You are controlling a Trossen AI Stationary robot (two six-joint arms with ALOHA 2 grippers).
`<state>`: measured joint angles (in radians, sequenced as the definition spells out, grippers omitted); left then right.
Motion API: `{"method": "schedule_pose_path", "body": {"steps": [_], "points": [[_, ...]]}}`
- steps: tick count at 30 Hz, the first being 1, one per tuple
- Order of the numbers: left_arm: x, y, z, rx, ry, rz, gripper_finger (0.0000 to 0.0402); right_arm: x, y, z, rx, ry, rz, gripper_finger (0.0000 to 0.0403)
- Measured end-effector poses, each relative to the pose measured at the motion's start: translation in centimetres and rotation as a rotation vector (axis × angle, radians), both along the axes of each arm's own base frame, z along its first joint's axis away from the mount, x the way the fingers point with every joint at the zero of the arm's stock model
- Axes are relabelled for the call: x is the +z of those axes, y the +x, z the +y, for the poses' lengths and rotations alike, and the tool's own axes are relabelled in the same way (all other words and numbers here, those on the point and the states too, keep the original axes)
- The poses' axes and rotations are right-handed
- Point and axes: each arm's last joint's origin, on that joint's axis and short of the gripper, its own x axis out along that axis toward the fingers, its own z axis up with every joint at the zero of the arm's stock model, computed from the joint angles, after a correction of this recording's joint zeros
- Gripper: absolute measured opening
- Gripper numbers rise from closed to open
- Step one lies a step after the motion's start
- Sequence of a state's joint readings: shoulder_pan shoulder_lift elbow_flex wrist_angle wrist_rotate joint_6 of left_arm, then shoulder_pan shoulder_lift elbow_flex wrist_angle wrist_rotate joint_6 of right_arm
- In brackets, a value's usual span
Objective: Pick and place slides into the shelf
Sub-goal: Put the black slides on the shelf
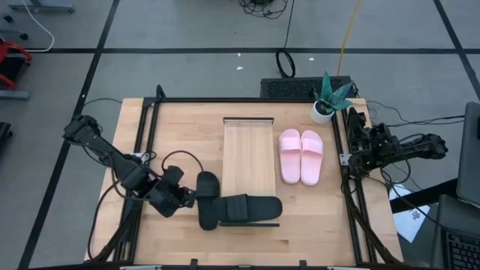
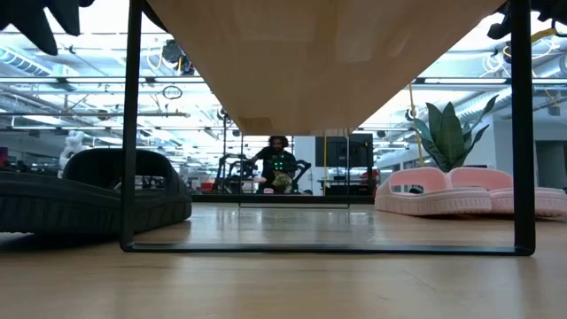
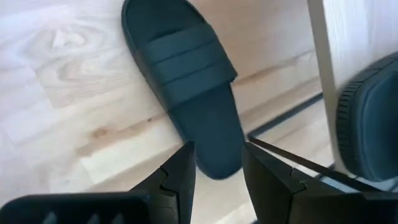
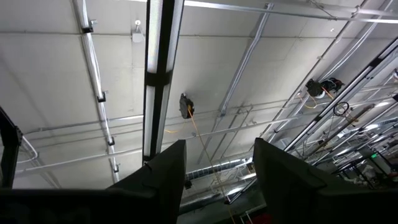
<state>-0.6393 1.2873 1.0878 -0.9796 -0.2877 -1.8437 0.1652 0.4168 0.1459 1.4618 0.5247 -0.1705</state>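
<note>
Reaching over the front left part of the desk, the left pincer hangs just beside the heel end of one black slide. Its two fingers stand apart, with the heel of this slide seen in the gap between them, and I cannot tell if they touch it. This slide lies flat on the desk, strap up, pointing away from the pincer. The second black slide is just past the first one, lying across the near end of the shelf, with its sole edge turned to the left pincer. In the low view this second slide is out of sight on top of the shelf. The two pink slides lie side by side on the desk, on the far side of the shelf from the left pincer, well apart from it. The right pincer waits at the right edge of the desk, pointing up to the ceiling, fingers apart and holding nothing. A small potted plant stands near it, at the back right corner.
</note>
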Motion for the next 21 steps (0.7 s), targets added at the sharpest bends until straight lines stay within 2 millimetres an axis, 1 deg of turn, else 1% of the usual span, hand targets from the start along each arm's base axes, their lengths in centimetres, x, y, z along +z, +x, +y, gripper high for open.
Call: {"method": "schedule_pose_path", "body": {"steps": [5, 9, 13, 16, 19, 21], "points": [[-0.1, 0.3, 0.6, -0.153, 0.059, 0.035, 0.0127, 0.0, 0.0, 0.0, -0.003, 0.001, 0.001, 0.0178], [-0.3, 0.5, 2.2, -0.234, 0.113, 0.12, 0.0127, 0.0, 0.0, 0.0, -0.002, 0.001, 0.001, 0.0178], [-0.5, 0.9, 4.3, -0.337, 0.16, 0.2, 0.0127, 0.0, 0.0, 0.0, -0.002, 0.001, 0.001, 0.0178], [-0.8, 1.1, 6.1, -0.406, 0.183, 0.214, 0.0127, 0.0, 0.0, 0.0, 0.006, 0.004, 0.002, 0.0178], [-1.5, 0.6, 8.3, -0.435, 0.151, 0.202, 0.0127, -0.1, 0.1, 0.0, 0.016, 0.008, 0.001, 0.0178], [-2.2, -0.3, 9.7, -0.428, 0.127, 0.183, 0.0127, -0.1, 0.1, 0.0, 0.018, 0.009, 0.002, 0.0178]]}}
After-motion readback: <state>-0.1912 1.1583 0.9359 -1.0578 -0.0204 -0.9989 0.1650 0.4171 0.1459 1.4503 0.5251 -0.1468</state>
